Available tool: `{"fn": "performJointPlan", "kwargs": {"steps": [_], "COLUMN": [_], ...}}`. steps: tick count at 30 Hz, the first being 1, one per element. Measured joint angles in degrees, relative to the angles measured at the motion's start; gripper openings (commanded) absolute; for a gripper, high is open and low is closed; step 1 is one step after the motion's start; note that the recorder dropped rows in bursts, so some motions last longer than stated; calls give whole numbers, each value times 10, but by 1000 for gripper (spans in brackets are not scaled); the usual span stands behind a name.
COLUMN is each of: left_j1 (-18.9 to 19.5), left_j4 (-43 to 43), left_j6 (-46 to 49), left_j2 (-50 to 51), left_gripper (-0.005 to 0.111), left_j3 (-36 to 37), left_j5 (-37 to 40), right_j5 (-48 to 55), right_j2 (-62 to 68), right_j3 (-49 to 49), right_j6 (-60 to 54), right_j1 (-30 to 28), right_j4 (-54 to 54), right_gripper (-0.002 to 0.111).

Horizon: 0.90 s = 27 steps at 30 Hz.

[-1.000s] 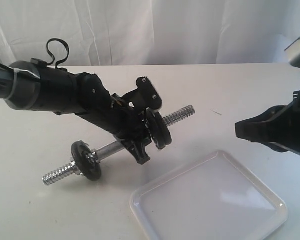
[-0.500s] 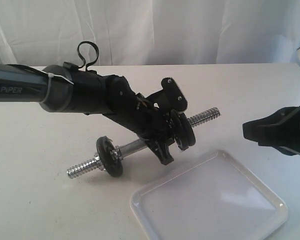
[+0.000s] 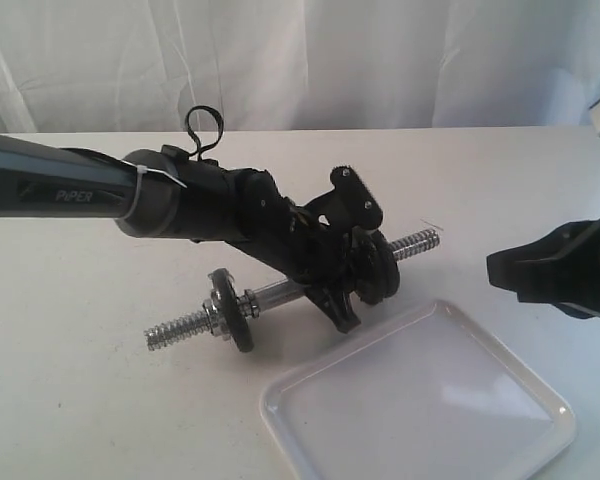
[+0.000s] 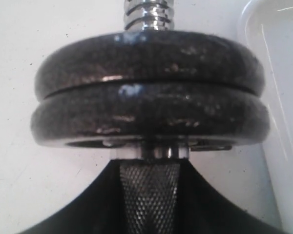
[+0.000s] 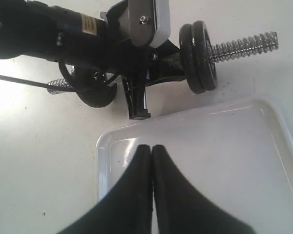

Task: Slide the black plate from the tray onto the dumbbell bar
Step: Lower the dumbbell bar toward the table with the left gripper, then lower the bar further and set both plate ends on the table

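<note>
Three discs (image 3: 372, 266) are sitting on the dumbbell bar (image 3: 275, 293), the black plate (image 4: 149, 56) outermost, off the tray (image 3: 420, 400). Left pincer (image 3: 348, 258) is clamping the bar's middle; right pincer (image 5: 151, 148) closed. Best holding bar level.

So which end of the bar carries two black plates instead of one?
The dumbbell bar end nearer the tray, right beside the left gripper: two plates stacked face to face. The other end holds a single plate.

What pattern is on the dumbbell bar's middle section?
Fine cross-hatched knurling on the dumbbell bar, clearest in the left wrist view.
</note>
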Motion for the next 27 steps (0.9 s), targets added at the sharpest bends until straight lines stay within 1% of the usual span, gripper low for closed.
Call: {"fn": "performJointPlan", "kwargs": {"steps": [10,13,27], "left_j1": [-20,-20,-20], "left_j4": [-3,-5,-5], "left_j6": [-2,-7,-13], "left_j2": [17,20,20], "left_gripper": [0,0,0], "left_j3": [-14,-16,-16], "left_j5": [-8,-19,-22], "right_j5": [11,12,13], "right_j2": [0,0,0], "right_j3": [0,0,0], "right_j6": [0,1,1], "right_j1": [0,0,0], "right_j4": [-8,-10,-17], "right_gripper": [0,0,0]}}
